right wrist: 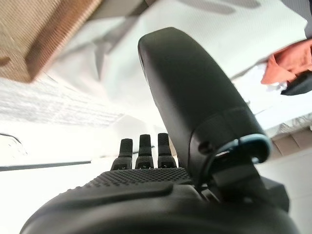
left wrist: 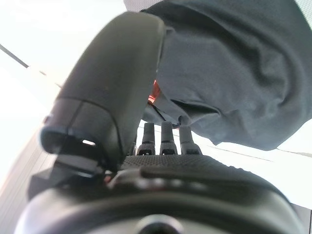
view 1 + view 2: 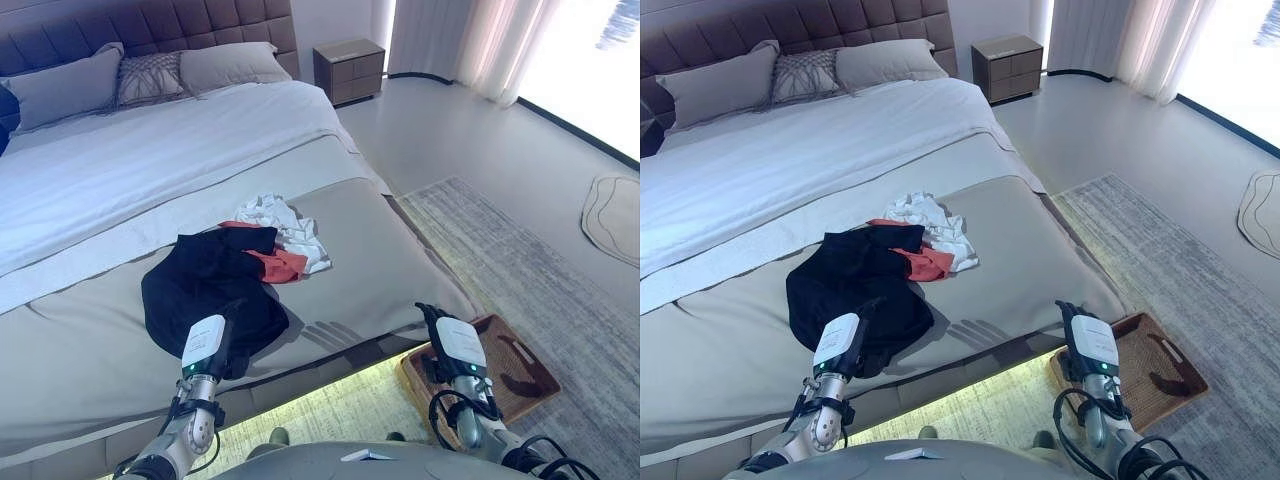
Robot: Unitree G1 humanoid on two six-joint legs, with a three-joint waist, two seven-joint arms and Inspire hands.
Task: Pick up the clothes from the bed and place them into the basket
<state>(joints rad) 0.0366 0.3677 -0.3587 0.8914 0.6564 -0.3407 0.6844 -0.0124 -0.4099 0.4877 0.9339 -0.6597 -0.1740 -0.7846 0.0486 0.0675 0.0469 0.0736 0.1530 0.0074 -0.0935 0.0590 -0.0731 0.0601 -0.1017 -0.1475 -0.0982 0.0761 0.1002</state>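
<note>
A black garment (image 3: 210, 285) lies spread on the grey bed cover (image 3: 380, 250), with a red garment (image 3: 282, 266) and a white garment (image 3: 285, 225) bunched at its far right side. My left hand (image 3: 205, 343) is at the near edge of the black garment, fingers (image 2: 165, 136) straight and open, pointing at the dark cloth (image 2: 229, 73). My right hand (image 3: 458, 345) is open and empty, off the bed's foot corner, above the left end of the brown wicker basket (image 3: 510, 365) on the floor. The basket (image 1: 44, 34) and red garment (image 1: 287, 61) show past the right thumb.
Pillows (image 3: 150, 75) lie against the padded headboard. A nightstand (image 3: 350, 70) stands at the far right of the bed. A grey rug (image 3: 520, 250) covers the floor under the basket. Curtains (image 3: 470, 40) hang at the back right, and a small mat (image 3: 612, 215) lies at the right edge.
</note>
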